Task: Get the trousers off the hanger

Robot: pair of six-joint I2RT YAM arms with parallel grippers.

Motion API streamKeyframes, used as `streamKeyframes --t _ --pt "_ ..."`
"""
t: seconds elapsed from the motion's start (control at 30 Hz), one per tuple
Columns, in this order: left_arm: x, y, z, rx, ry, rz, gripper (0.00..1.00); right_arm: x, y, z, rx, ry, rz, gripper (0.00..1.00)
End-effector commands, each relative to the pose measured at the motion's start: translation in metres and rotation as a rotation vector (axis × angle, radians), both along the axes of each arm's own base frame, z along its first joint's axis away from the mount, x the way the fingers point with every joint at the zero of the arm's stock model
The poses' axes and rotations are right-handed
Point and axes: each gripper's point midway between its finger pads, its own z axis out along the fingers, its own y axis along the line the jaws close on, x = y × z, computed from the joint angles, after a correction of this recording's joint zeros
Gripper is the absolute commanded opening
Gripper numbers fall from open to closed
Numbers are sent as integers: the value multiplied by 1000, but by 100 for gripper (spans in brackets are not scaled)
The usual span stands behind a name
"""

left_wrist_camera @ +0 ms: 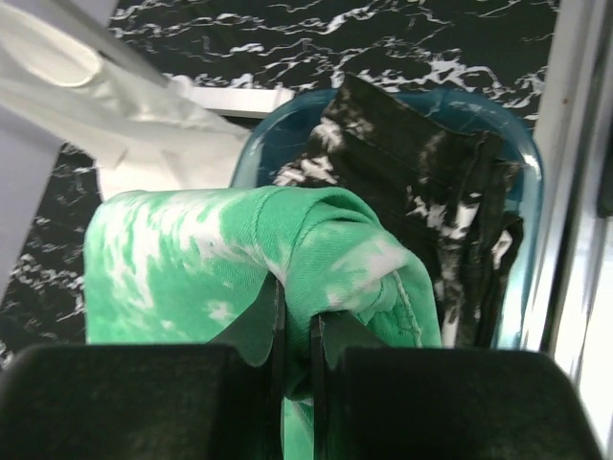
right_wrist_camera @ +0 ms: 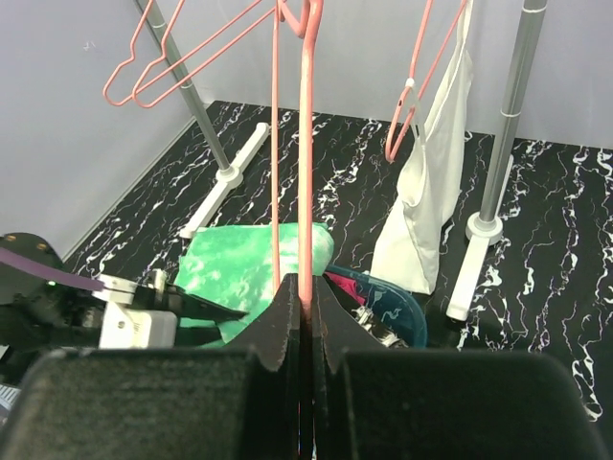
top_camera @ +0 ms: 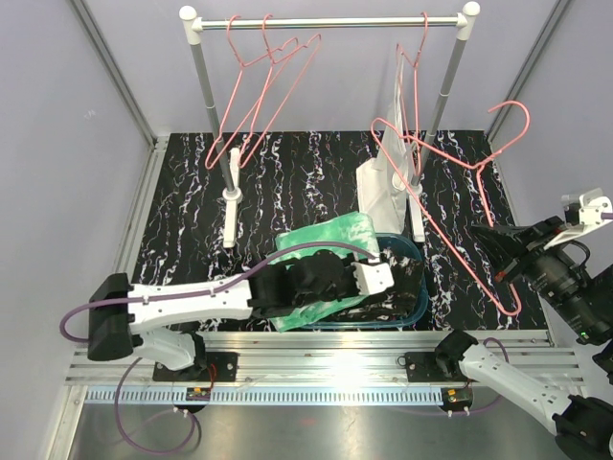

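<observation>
The green-and-white tie-dye trousers (left_wrist_camera: 192, 259) and the black splashed trousers (left_wrist_camera: 431, 192) are soft matt cloth. The blue tub (left_wrist_camera: 278, 144) is glossy translucent plastic, the pink hanger (right_wrist_camera: 306, 144) smooth-coated, the rail (top_camera: 326, 21) dull metal.

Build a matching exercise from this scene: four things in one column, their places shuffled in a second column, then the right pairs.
Things:
1. green tie-dye trousers
2. black splashed trousers
3. loose pink hanger
4. white garment

Places:
A. hanging at the rail
B. pinched in the left gripper
C. lying in the blue basket
D. clamped in the right gripper

Pairs: 1-B, 2-C, 3-D, 4-A.
</observation>
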Motion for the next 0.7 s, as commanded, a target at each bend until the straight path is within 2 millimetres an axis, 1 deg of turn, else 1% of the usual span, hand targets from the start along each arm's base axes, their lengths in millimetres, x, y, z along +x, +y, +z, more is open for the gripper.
streamKeyframes --t 0.0,0.03,0.1,0.13,0.23,0.47,0.57,0.6,0.63,0.67 --pt "-30 -54 56 -236 70 -154 0 -3 -9 10 26 -30 -28 0" --pt "-38 -59 54 -232 80 -185 0 -3 -9 9 25 -28 -30 0" --pt "-41 -68 52 -229 84 -200 0 -4 -12 8 22 -25 -36 0" --pt "-45 -73 44 -213 92 -207 0 -5 -12 8 24 -27 -37 0" --pt "-53 -85 36 -196 113 -256 0 -6 -13 6 23 -23 -36 0" --pt "-65 -104 9 -135 168 -328 0 -9 -16 2 18 -16 -41 0" --pt "-65 -111 4 -111 171 -346 0 -9 -16 0 19 -12 -38 0" --pt "-64 -113 -4 -84 166 -351 0 -9 -16 -1 18 -9 -38 0" --pt "-66 -116 -7 -68 169 -364 0 -10 -17 -1 19 -8 -39 0" --pt "-65 -113 -19 -16 187 -363 0 -10 -17 -2 20 -7 -39 0"
